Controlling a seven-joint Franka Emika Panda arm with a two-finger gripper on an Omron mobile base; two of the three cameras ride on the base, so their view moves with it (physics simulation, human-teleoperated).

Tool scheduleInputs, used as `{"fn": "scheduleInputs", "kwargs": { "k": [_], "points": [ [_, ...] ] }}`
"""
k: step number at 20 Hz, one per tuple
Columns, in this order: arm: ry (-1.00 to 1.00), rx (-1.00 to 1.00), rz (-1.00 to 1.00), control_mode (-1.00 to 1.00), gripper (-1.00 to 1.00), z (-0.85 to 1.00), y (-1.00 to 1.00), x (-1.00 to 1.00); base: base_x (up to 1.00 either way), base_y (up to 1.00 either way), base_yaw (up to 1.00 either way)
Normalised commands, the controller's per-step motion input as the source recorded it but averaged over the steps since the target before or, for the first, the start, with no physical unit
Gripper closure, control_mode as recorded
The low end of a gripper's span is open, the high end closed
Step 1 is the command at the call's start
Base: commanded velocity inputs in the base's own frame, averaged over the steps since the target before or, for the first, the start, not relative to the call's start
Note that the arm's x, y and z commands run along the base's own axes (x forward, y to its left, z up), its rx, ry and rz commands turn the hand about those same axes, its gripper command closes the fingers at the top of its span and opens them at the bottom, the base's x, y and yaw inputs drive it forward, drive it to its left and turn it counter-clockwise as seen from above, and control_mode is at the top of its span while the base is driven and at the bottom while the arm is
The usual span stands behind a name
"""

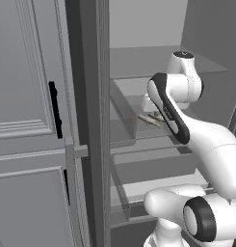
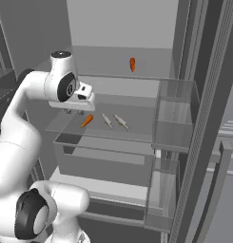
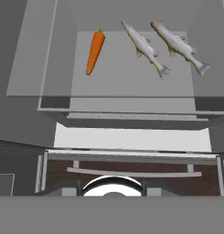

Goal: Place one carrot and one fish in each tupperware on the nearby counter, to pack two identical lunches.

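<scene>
While the gripper (image 2: 75,112) hung above the fridge shelf (image 3: 131,87), its opening not discernible, nothing was seen held; the carrot (image 3: 95,51) beside two fish (image 3: 145,48) was judged still to be reached for.

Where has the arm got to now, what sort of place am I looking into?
Most likely the inside of an open fridge: grey shelves stacked one above another, clear door bins at the side, and food on a shelf, a carrot beside two fish.
</scene>
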Motion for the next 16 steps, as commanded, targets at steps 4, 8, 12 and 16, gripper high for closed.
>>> {"fn": "scheduleInputs", "kwargs": {
  "k": [4,8,12,16],
  "points": [
    [-0.08,0.00,0.01,-1.00,-1.00,0.26,-0.26,0.21,0.00,0.00,0.00],
    [-0.51,0.00,0.00,-1.00,-1.00,0.59,-0.61,0.05,0.00,0.00,0.00],
    [-0.55,-0.01,0.00,-1.00,-1.00,0.81,-0.96,0.00,0.00,0.00,0.00],
    [-0.40,-0.03,-0.05,-1.00,-1.00,0.94,-0.92,0.06,0.00,0.00,0.00]
  ]
}}
